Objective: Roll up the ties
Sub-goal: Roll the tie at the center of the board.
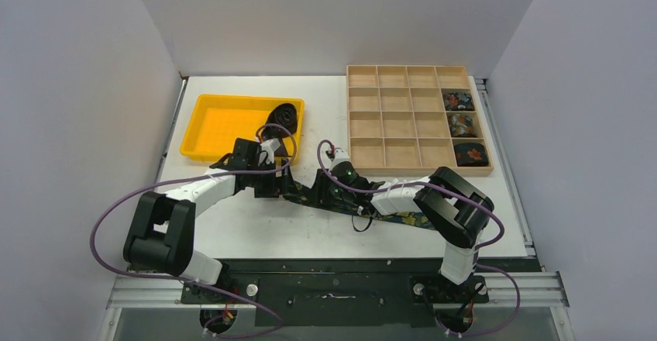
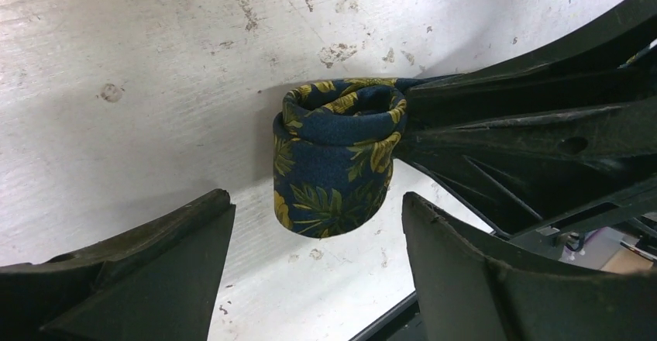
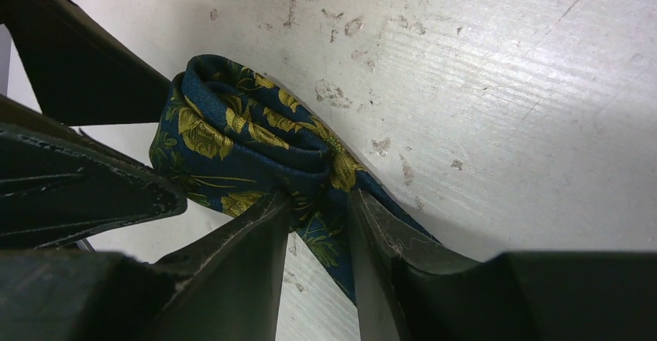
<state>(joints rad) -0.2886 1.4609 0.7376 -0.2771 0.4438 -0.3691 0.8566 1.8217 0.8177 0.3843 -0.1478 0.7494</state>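
This is a robotics lab test cell. A scuffed white bench (image 1: 256,232) is boxed in on three sides by plain pale panels (image 1: 77,85). Two small white-and-black arms (image 1: 194,190) are bolted side by side to a metal rail (image 1: 534,287) at its near edge, trailing loose purple cables (image 1: 97,232). A yellow plastic tray (image 1: 190,124) and a divided wooden box (image 1: 387,70) are the only furnishings.

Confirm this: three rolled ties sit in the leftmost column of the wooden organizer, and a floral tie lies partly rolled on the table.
Wrong column: the top view shows the three rolled ties in the rightmost column of the wooden organizer. The floral tie does lie partly rolled on the table.
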